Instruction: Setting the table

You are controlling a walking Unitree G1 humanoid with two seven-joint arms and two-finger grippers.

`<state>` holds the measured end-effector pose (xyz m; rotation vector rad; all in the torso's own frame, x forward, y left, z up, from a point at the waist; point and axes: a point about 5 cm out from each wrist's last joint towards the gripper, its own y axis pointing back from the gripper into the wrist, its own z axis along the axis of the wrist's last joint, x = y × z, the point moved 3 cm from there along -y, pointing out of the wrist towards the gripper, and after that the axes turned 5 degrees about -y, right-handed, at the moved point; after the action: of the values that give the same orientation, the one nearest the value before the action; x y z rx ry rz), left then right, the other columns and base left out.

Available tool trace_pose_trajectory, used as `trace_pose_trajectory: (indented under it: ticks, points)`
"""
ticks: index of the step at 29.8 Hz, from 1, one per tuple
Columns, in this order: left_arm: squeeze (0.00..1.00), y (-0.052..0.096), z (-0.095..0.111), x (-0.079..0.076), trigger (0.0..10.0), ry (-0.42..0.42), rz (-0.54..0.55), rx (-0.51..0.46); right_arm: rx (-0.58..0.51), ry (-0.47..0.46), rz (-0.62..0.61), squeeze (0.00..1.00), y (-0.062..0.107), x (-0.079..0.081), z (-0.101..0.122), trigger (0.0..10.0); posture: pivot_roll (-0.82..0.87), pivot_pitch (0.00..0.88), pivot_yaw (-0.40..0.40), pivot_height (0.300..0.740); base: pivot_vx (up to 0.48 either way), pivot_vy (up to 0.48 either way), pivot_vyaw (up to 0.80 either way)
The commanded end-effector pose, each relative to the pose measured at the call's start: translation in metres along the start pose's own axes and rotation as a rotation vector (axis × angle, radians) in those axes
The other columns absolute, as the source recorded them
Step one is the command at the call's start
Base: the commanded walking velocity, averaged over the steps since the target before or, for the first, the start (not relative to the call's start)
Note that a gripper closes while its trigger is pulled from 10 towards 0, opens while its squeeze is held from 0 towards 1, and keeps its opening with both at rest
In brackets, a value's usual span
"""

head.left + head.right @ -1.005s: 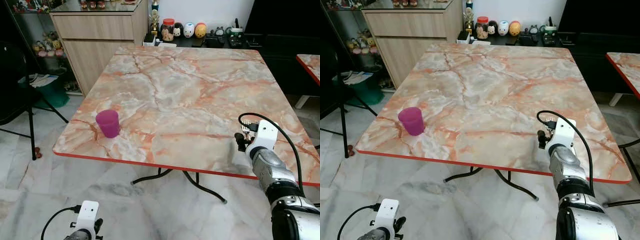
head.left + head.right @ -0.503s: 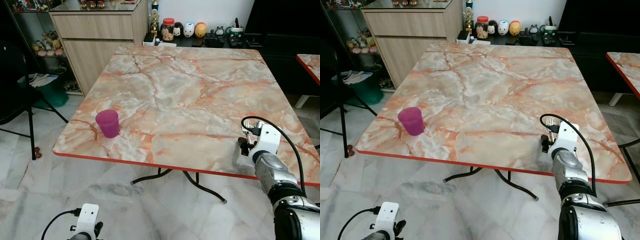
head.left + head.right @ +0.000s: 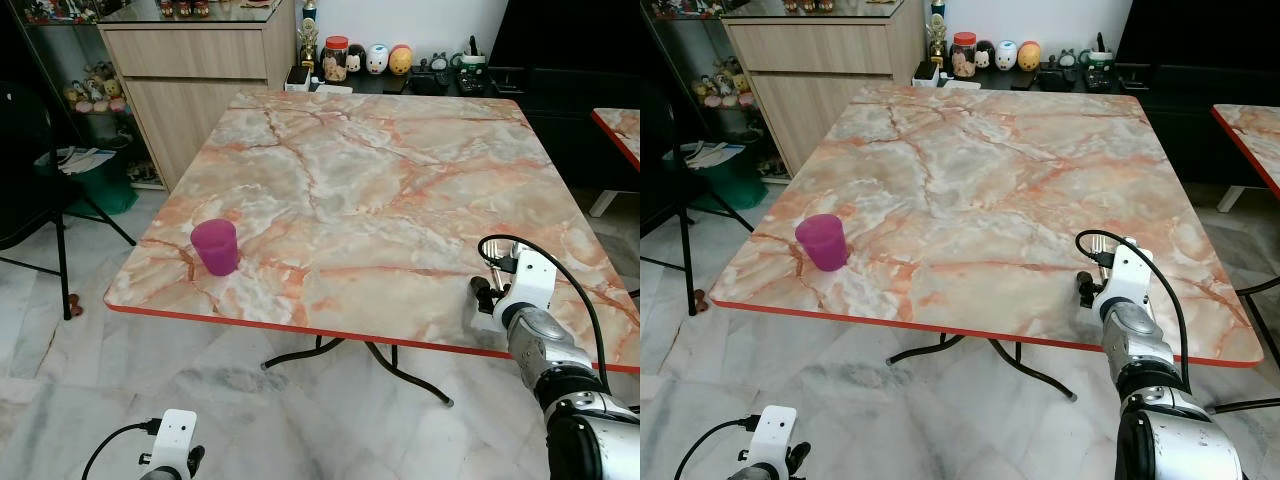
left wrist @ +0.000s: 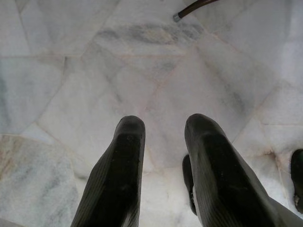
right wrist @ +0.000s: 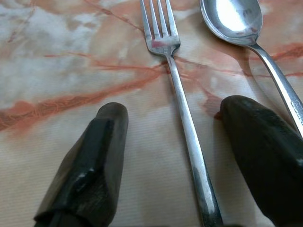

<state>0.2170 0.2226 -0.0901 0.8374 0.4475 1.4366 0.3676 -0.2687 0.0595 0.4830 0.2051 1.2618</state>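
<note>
A fork (image 5: 182, 109) and a spoon (image 5: 236, 21) lie side by side on the marble table (image 3: 380, 180), near its front right edge. My right gripper (image 5: 175, 111) is open low over the table; the fork's handle runs between its fingers (image 5: 90, 175), and the spoon's handle passes by the other finger. From the head, the right gripper (image 3: 484, 290) sits just inside the red front edge. A purple cup (image 3: 216, 246) stands upright at the front left of the table. My left gripper (image 4: 163, 130) hangs open over the floor, holding nothing.
A wooden cabinet (image 3: 200, 70) stands behind the table's left corner, with jars and figurines (image 3: 370, 58) on a low shelf at the back. A black folding chair and a green bin (image 3: 100, 180) are on the left. A second table's corner (image 3: 620, 130) shows at right.
My right gripper has sunk slightly and shifted a little toward the table's near edge. The left arm has dropped a bit lower in the head views.
</note>
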Motion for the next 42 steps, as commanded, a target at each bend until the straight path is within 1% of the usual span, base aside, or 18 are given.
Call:
trace_pose_trajectory:
  ticks: [1,2,3,10,23,32,36,41,42]
  points:
    - [0.00,0.002,-0.009,-0.001,10.0,-0.007,-0.005,0.032,0.036,0.016,-0.025,0.00,0.000,-0.002,-0.006,0.3,0.01,0.000,0.002,0.740,0.000,0.000,0.00]
    - [0.00,0.002,-0.009,-0.001,10.0,-0.007,-0.005,0.032,0.036,0.016,-0.025,0.00,0.000,-0.002,-0.006,0.3,0.01,0.000,0.002,0.740,0.000,0.000,0.00]
    - [0.00,0.002,-0.009,-0.001,10.0,-0.006,-0.006,0.033,0.045,0.015,-0.037,0.00,0.000,-0.004,-0.009,0.0,0.01,0.000,0.002,0.740,0.000,0.000,0.00]
    - [0.00,0.002,-0.011,-0.001,10.0,-0.003,-0.008,0.039,0.067,0.028,-0.051,0.00,0.001,-0.009,-0.016,0.0,0.01,0.000,0.001,0.740,0.000,0.000,0.00]
    - [0.00,0.002,-0.010,-0.002,10.0,-0.011,-0.013,0.033,0.066,0.027,-0.056,0.00,0.002,-0.011,-0.017,0.0,0.01,0.000,0.001,0.740,0.000,0.000,0.00]
    - [0.00,0.001,-0.007,-0.003,10.0,-0.022,-0.018,0.023,0.069,0.028,-0.045,0.00,0.002,-0.008,-0.020,0.0,0.01,0.000,0.001,0.740,0.000,0.000,0.00]
    - [0.00,0.002,-0.008,-0.004,10.0,-0.025,-0.020,0.024,0.048,0.029,-0.035,0.00,0.002,-0.003,-0.019,0.0,0.01,0.000,0.000,0.740,0.000,0.000,0.00]
    - [0.00,0.002,-0.009,-0.005,10.0,-0.032,-0.021,0.027,-0.050,0.063,-0.010,0.00,0.003,0.008,-0.017,0.0,0.01,0.000,-0.002,0.740,0.000,0.000,0.00]
    - [0.00,0.002,-0.009,-0.005,10.0,-0.033,-0.021,0.027,-0.054,0.066,-0.009,0.00,0.003,0.009,-0.017,0.0,0.01,0.000,-0.002,0.740,0.000,0.000,0.00]
